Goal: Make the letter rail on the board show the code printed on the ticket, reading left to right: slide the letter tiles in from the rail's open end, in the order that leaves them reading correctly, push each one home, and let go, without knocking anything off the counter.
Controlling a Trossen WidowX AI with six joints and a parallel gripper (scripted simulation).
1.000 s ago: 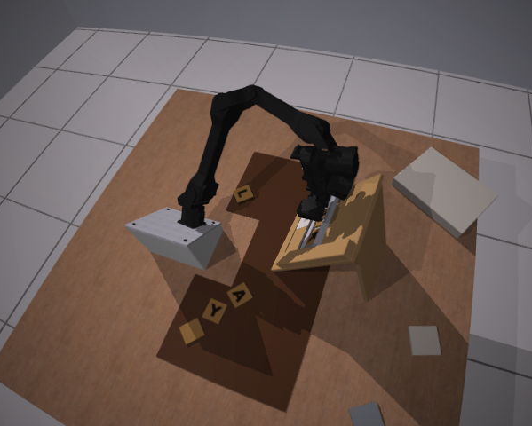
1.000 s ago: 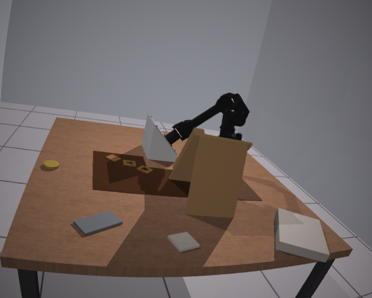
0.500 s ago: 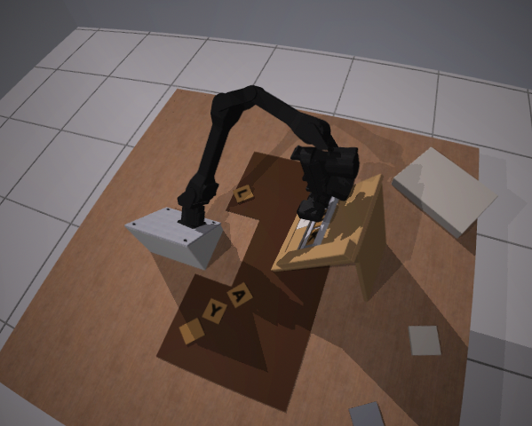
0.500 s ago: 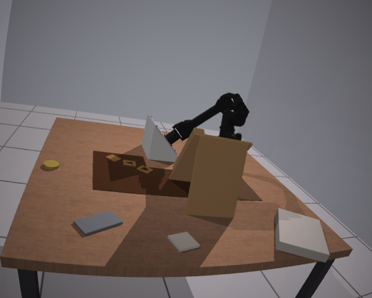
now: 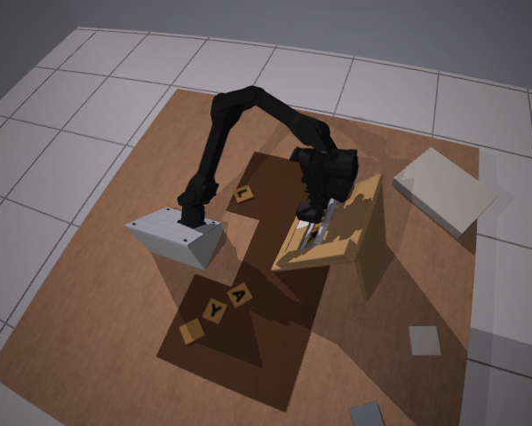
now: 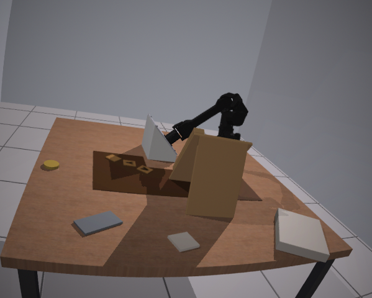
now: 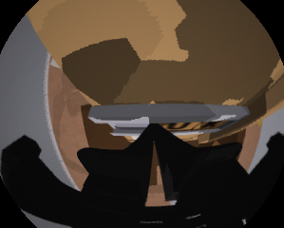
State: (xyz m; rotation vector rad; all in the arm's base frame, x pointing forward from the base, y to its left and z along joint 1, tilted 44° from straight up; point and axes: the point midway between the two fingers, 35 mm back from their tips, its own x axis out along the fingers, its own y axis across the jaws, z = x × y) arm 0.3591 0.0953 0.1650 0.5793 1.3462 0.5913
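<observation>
My gripper (image 5: 308, 216) (image 7: 153, 126) is shut with nothing between its fingers, its tips at the rail (image 5: 329, 217) (image 7: 179, 113) on the tilted wooden board (image 5: 368, 194) (image 6: 216, 179) (image 7: 213, 81). Dark-marked tiles (image 5: 313, 236) (image 7: 194, 125) sit in the rail, partly hidden; their letters are unclear. A white patch (image 5: 302, 224) shows beside the rail; no code is legible. The L tile (image 5: 243, 193) lies apart on the table. The A tile (image 5: 239, 295) (image 6: 145, 169), Y tile (image 5: 214, 310) (image 6: 129, 162) and a tile without a visible letter (image 5: 192, 331) (image 6: 113, 158) lie in a row.
The grey arm base (image 5: 174, 229) (image 6: 156, 144) stands left of the board. A large pale box (image 5: 445, 190) (image 6: 301, 231) lies near the table edge. A pale square (image 5: 424, 340) (image 6: 183, 241), blue-grey slab (image 5: 367, 414) (image 6: 97, 222) and yellow disc (image 6: 51, 164) lie farther out.
</observation>
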